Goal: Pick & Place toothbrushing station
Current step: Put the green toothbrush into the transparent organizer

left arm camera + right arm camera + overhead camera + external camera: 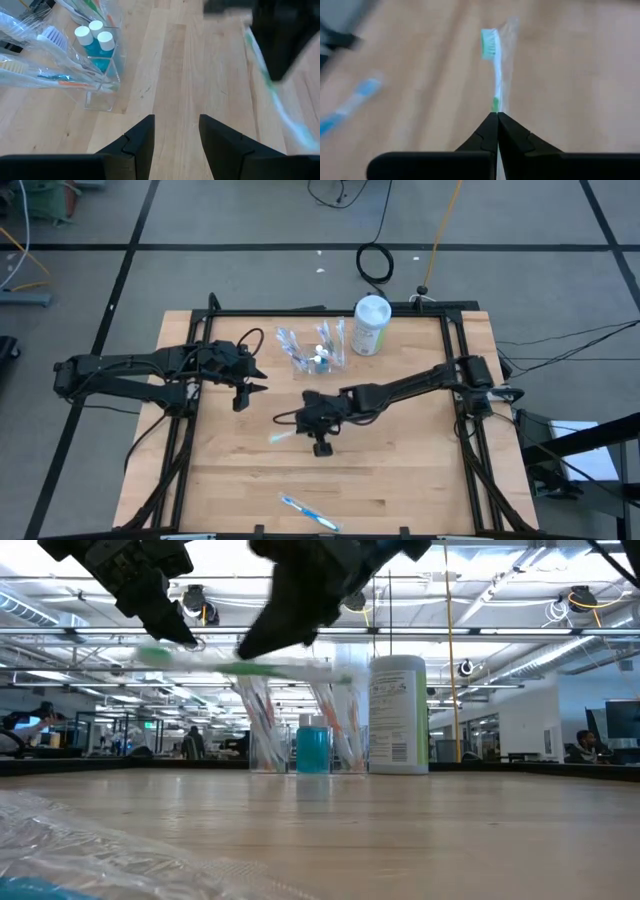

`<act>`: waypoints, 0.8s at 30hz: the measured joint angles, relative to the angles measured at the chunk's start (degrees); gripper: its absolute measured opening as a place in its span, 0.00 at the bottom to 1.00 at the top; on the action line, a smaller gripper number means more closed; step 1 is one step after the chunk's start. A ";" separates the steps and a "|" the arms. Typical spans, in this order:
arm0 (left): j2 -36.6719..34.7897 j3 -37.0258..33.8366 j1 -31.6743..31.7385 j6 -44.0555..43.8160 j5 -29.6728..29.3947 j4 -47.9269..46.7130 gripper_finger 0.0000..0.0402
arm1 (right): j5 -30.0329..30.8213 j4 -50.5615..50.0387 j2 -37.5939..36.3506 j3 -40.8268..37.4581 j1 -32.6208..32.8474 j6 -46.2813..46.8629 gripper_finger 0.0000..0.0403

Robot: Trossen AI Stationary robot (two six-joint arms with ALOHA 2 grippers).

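My right gripper (497,116) is pinched on the green toothbrush (495,70), its handle running straight ahead of the fingertips. The cup (318,352) sits closer to the left gripper (176,131), whose fingers are spread and empty.

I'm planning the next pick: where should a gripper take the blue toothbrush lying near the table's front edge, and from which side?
Grip the blue toothbrush at mid-handle, coming straight down from above with the fingers across its width. It lies flat and slightly diagonal on the table, alone, so its slim handle is free on both sides.
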 joint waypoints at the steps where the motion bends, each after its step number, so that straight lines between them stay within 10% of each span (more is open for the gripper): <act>1: 0.00 0.00 0.00 -0.01 0.00 0.00 0.40 | 3.04 -1.78 -1.30 0.00 0.21 -0.70 0.00; 11: -0.02 0.00 0.02 -0.01 0.00 0.02 0.40 | 23.50 4.21 -14.85 -9.68 0.05 -5.61 0.00; 24: 0.00 0.00 0.00 0.22 0.00 1.88 0.40 | 18.64 73.00 -24.27 -45.98 -10.05 -10.15 0.00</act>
